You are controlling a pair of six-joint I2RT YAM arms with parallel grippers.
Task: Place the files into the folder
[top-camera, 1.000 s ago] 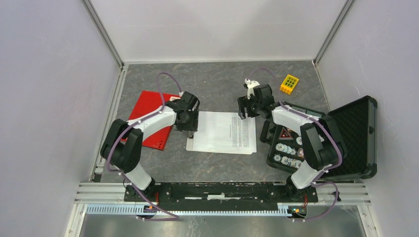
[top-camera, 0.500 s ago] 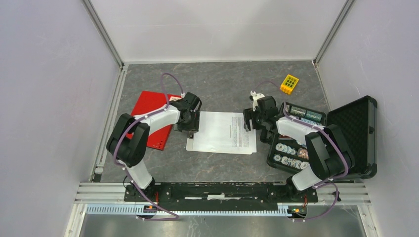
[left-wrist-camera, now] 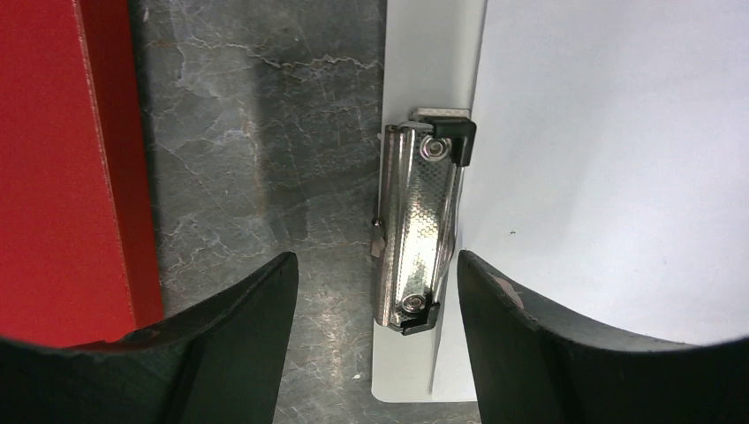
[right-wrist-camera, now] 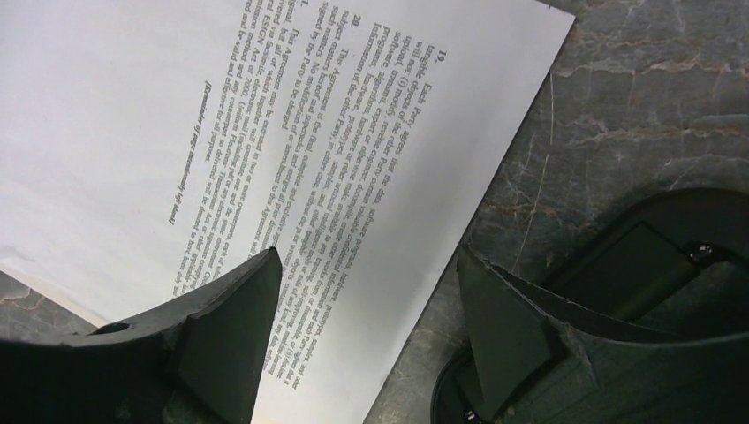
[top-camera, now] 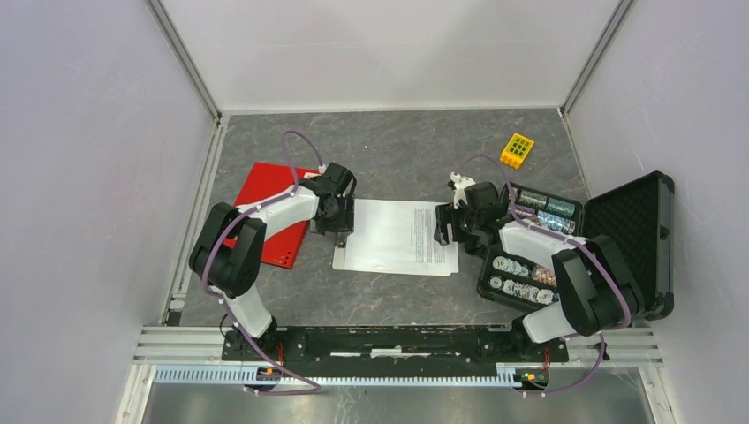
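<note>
Hovering open-jawed, left gripper point(left-wrist-camera: 375, 265) framed the metal clip point(left-wrist-camera: 415, 238); right gripper point(right-wrist-camera: 364, 261) gaped empty over the files point(right-wrist-camera: 265, 132).

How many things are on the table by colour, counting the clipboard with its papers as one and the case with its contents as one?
Red: 1, the folder
White: 1, the clipboard with the files on it
Yellow: 1, the small block
Black: 1, the open case
Total: 4
</note>
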